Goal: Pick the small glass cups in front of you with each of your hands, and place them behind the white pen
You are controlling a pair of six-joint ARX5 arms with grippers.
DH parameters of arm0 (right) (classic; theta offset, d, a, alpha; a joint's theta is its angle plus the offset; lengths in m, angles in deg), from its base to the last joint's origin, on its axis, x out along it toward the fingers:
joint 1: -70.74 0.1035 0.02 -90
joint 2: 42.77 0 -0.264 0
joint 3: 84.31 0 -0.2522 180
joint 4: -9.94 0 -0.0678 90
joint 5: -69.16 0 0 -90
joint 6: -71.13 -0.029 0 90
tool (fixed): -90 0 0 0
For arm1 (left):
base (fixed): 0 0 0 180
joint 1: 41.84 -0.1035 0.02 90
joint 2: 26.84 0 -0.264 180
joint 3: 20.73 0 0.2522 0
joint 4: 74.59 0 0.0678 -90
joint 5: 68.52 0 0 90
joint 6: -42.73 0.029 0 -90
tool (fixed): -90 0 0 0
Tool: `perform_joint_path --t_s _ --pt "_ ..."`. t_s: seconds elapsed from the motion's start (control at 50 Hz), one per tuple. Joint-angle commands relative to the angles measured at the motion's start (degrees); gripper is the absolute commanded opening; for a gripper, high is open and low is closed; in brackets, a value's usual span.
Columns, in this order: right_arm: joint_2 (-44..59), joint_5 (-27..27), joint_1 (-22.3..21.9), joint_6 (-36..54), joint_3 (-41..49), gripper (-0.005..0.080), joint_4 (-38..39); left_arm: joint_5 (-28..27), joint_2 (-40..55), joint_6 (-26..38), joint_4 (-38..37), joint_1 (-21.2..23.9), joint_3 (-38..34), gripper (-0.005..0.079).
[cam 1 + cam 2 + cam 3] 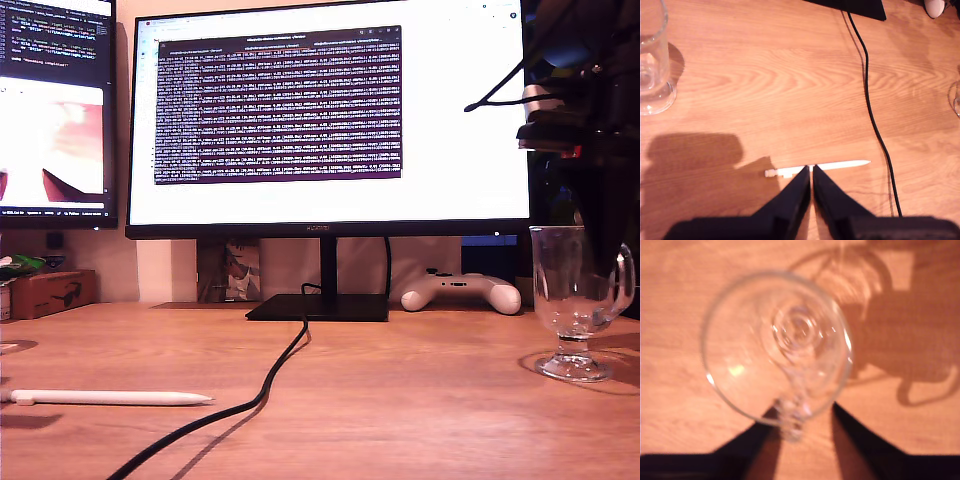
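Note:
The white pen (105, 398) lies flat on the wooden desk at the exterior view's lower left. My first gripper (810, 167) hovers over the pen (840, 164), shut, with nothing between its fingers. One clear footed glass cup (652, 65) stands upright at the edge of the first wrist view. The other glass cup (575, 290) stands at the exterior view's right, under the dark second arm (590, 120). My second gripper (804, 412) is open, its fingers on either side of that cup's handle (792, 415). The cup (755, 340) is seen from above and blurred.
A black cable (255, 395) runs from the monitor stand (320, 305) toward the desk's front, passing the pen's tip. A white game controller (462, 292) lies behind the cup at the exterior view's right. A cardboard box (50, 292) sits at that view's far left.

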Motion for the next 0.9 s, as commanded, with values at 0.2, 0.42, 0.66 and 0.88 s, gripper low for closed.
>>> perform_joint_path --t_s 0.2,0.42,0.66,0.88 --pt "-0.13 -0.44 0.26 1.4 0.13 -0.0013 1.99 3.1 0.48 0.35 -0.17 0.11 3.58 0.0012" --pt "-0.13 -0.44 0.26 2.58 0.13 -0.0013 2.8 13.94 1.81 2.62 -12.04 0.11 16.06 0.0174" --pt "-0.13 -0.44 0.26 3.96 0.13 -0.0013 3.54 24.0 10.78 8.33 -24.11 0.11 27.43 0.0297" --pt "-0.13 -0.44 0.26 4.44 0.13 -0.0013 4.33 29.16 20.94 17.44 -26.08 0.11 29.07 0.0297"
